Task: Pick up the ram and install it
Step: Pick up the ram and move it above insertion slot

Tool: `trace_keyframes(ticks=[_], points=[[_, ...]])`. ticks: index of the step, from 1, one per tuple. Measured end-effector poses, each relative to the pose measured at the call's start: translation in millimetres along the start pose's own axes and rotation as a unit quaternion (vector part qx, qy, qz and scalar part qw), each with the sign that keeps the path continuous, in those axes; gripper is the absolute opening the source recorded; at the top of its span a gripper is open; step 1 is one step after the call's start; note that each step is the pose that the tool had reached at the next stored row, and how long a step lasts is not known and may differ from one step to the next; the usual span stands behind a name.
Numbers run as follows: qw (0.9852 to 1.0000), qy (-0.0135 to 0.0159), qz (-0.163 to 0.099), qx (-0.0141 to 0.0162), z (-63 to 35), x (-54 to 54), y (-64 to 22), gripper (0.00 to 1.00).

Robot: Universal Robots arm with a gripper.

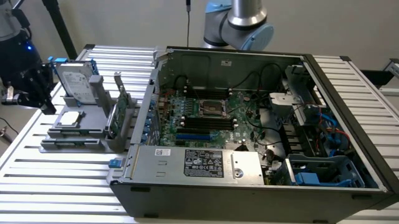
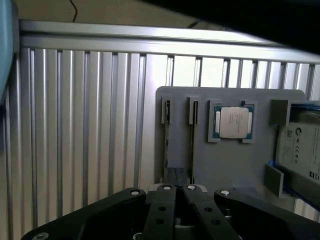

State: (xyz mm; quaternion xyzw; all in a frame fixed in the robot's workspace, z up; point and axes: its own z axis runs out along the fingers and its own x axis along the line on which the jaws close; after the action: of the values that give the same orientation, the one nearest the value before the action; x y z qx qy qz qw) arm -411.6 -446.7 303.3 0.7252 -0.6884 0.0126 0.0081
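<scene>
Approach step: gripper, fingers pressed together on nothing, hovers short of the gray holder. The ram stands edge-on just ahead. A grasp likely needs the fingers parted and lined up with the stick.

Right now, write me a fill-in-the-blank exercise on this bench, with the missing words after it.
1. The computer case lies with its side ___, baring the motherboard.
2. The processor chip lies ___ on the grey holder.
3. The hard drive stands in a ___ frame.
4. The pincer hangs above the holder, on the exterior view's ___ of the case.

Missing words: open; flat; blue; left.
</scene>
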Motion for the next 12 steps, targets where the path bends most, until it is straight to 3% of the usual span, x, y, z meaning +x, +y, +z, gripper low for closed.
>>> trace_keyframes(ticks=[9,11,12], points=[[1.0000,-0.0004,-0.001,-0.0017,10.9,6.4,-13.5,0.12],[1.0000,-0.0003,-0.001,-0.0020,14.1,6.3,-14.7,0.24],[1.0000,-0.0003,-0.001,-0.0021,15.8,6.2,-14.9,0.24]])
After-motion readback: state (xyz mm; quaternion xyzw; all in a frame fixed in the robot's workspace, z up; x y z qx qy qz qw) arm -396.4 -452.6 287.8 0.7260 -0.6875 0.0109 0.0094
